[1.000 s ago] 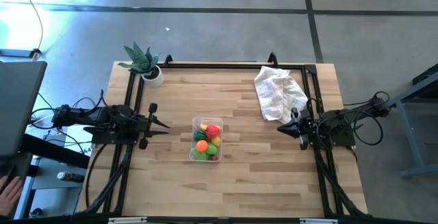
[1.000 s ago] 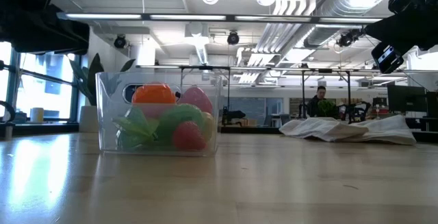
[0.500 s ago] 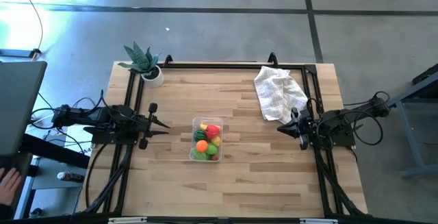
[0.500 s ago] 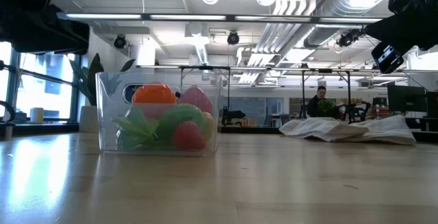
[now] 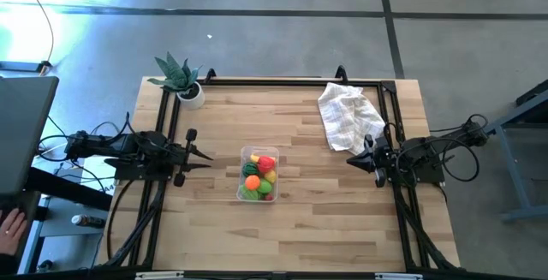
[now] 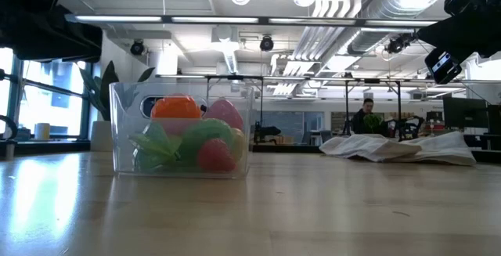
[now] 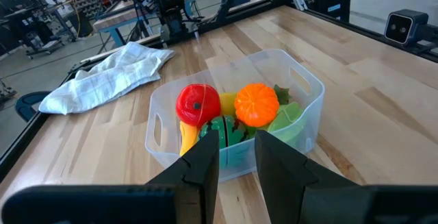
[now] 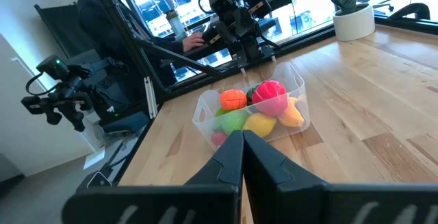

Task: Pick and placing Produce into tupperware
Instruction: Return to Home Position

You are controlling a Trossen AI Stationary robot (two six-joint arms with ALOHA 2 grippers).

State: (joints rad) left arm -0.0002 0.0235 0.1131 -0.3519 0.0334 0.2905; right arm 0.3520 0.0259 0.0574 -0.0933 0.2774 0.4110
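The tupperware (image 5: pixel 259 174) is a clear tub standing on its flat bottom in the middle of the wooden table. The produce lies inside it: an orange (image 7: pixel 256 104), a red piece (image 7: pixel 197 103), a yellow piece (image 7: pixel 188 136) and green pieces (image 7: pixel 287 118). My left gripper (image 5: pixel 208 157) hovers at the table's left side and points at the tub, slightly open, with nothing between its fingers (image 7: pixel 205 159). At the table's right side my right gripper (image 5: pixel 351 160) hovers shut, also pointing toward the tub (image 8: pixel 205 111).
A crumpled white cloth (image 5: pixel 347 116) lies at the table's far right, just beyond my right gripper. A potted green plant (image 5: pixel 180 79) stands at the far left corner. A person's hand (image 5: pixel 10 227) shows off the table at the left, and a person sits beyond it (image 8: pixel 109 18).
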